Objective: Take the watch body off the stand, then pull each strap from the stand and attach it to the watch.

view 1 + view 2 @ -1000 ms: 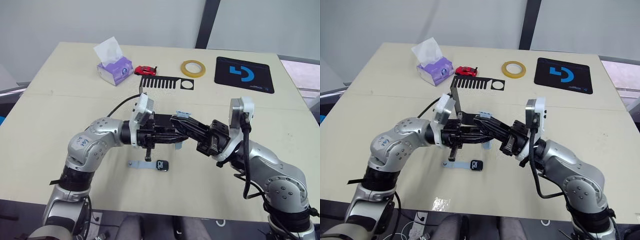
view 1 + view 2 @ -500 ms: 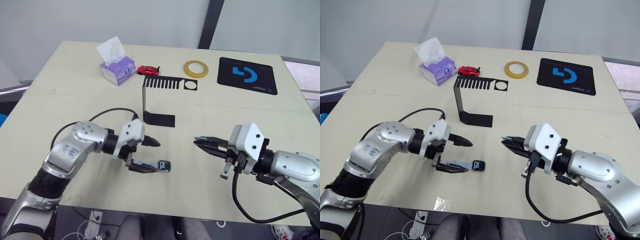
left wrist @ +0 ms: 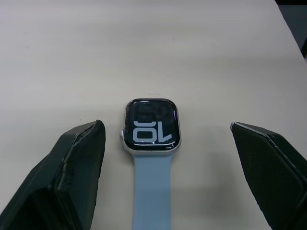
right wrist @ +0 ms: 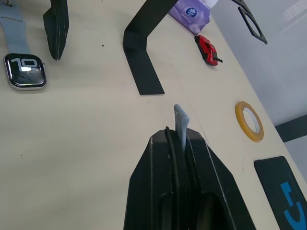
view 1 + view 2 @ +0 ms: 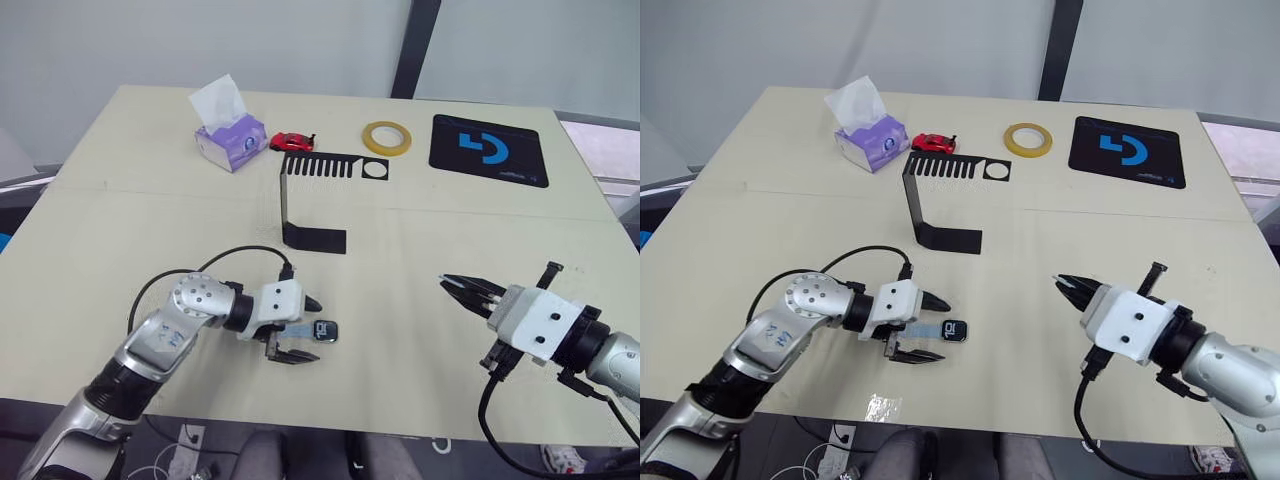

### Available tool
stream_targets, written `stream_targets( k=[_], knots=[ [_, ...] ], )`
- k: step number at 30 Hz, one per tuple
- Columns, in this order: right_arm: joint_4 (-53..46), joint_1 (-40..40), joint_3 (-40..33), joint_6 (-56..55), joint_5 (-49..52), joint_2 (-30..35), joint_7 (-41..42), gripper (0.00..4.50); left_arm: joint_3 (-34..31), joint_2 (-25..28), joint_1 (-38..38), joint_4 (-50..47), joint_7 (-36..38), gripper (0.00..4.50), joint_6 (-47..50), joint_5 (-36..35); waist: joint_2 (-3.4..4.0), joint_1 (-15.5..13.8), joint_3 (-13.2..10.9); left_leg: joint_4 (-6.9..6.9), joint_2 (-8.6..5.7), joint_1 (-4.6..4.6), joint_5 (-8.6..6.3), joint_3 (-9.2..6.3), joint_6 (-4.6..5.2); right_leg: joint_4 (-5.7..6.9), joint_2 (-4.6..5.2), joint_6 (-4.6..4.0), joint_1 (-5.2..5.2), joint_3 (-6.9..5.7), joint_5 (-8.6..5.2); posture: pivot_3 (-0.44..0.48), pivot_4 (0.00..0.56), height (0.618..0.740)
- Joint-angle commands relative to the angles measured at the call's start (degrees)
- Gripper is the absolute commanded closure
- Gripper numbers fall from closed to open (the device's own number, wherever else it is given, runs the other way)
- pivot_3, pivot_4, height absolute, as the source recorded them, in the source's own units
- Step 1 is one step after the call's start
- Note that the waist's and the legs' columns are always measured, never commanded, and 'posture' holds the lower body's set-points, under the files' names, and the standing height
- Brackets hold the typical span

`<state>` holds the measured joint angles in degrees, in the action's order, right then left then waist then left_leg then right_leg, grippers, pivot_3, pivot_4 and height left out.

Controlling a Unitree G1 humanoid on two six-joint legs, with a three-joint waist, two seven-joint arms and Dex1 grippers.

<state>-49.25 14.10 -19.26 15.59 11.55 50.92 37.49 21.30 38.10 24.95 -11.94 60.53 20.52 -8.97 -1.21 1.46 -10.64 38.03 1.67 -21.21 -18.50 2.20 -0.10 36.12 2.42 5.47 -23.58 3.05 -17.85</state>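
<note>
- I see the desk (image 5: 480, 250) carrying everything; I take the stand (image 5: 312, 205) as my landmark. It is upright mid-desk, foot flat, slotted bar on top, nothing hanging on it.
- Beyond the stand, toward the far edge: a mouse pad (image 5: 489, 149) off to the right, a tissue pack (image 5: 228, 135) to the left, a tape ring (image 5: 387, 137) between pad and stand, and a red toy car (image 5: 292, 141) just behind the top bar.
- My left pincer (image 3: 168, 158) sits on the near side of the stand, low over the desk, fingers spread wide to either side of the watch without touching it.
- My right pincer (image 4: 180, 136) is near and well to the right of the stand, fingers pressed together on a strap (image 4: 181, 125), whose pale blue end pokes out past the tips.
- The watch (image 3: 152, 125) lies face up on the desk, near side of the stand, screen lit.
- The other strap (image 3: 152, 191) is joined to the watch and runs back between my left fingers.
</note>
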Motion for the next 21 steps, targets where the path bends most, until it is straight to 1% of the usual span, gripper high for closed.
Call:
stream_targets(
  k=[1, 3, 4, 6, 8, 16, 21],
  knots=[
    [-2.2, -0.1, -0.4, -1.5, -1.4, -1.0, 0.3, 4.50, 0.1, -1.7, -0.1, 1.2, -2.3, 0.07, -2.0, 2.4, 0.00, 0.0, 0.0, 0.00, 0.00, 0.01, 0.00, 0.02, 0.00, 0.01, -0.01, 0.01, 0.00, 0.03, 0.00, 0.000, 0.150, 0.738],
    [-2.1, 0.0, 0.0, -1.9, -1.8, -1.5, 0.5, 4.50, 0.4, -2.7, 0.2, 2.4, -3.0, 0.07, -3.6, 3.8, 0.00, 0.0, 0.0, 0.05, 0.00, 0.01, 0.00, 0.02, 0.00, 0.05, -0.02, 0.01, -0.01, 0.03, 0.01, 0.000, 0.150, 0.738],
    [-2.2, -0.2, 0.2, -1.7, -1.8, -1.6, 0.6, 4.50, 0.4, -3.1, 0.2, 2.9, -2.9, 0.30, -4.3, 4.0, 0.00, 0.0, 0.0, 0.05, 0.00, 0.03, 0.00, 0.02, 0.00, 0.05, -0.01, 0.01, 0.00, 0.03, 0.01, 0.000, 0.150, 0.738],
    [-2.4, -0.6, 0.6, -1.5, -1.8, -2.0, 0.8, 4.50, 0.7, -4.0, 0.5, 4.1, -2.8, 0.86, -4.9, 4.5, 0.00, 0.0, 0.0, 0.05, -0.01, 0.03, 0.00, 0.03, 0.00, 0.08, -0.01, 0.01, 0.00, 0.04, 0.01, 0.000, 0.150, 0.738],
    [-2.3, -0.9, 0.8, -1.3, -1.9, -2.2, 1.0, 4.50, 1.2, -4.5, 0.8, 4.9, -1.9, 1.79, -5.0, 4.9, -0.01, 0.0, 0.0, 0.06, -0.01, 0.03, 0.00, 0.03, 0.00, 0.11, -0.01, 0.02, -0.01, 0.04, 0.01, 0.000, 0.150, 0.738],
    [-2.4, -2.4, 0.1, 1.5, 0.0, -3.3, 0.8, 4.50, 1.5, -6.1, 0.5, 6.1, -2.7, 1.79, -5.0, 6.4, -0.01, 0.0, 0.0, 0.10, -0.02, 0.05, 0.00, 0.04, 0.00, 0.21, 0.00, 0.02, -0.01, 0.05, 0.01, 0.000, 0.150, 0.738],
    [-2.4, -3.9, -0.2, 3.1, 0.8, -3.8, 0.8, 4.50, 1.5, -6.3, 0.0, 5.6, -2.6, 1.79, -4.2, 6.6, -0.01, 0.0, 0.0, 0.14, -0.02, 0.07, 0.00, 0.04, 0.00, 0.30, 0.00, 0.01, -0.01, 0.06, 0.01, 0.000, 0.150, 0.738]
  ],
)
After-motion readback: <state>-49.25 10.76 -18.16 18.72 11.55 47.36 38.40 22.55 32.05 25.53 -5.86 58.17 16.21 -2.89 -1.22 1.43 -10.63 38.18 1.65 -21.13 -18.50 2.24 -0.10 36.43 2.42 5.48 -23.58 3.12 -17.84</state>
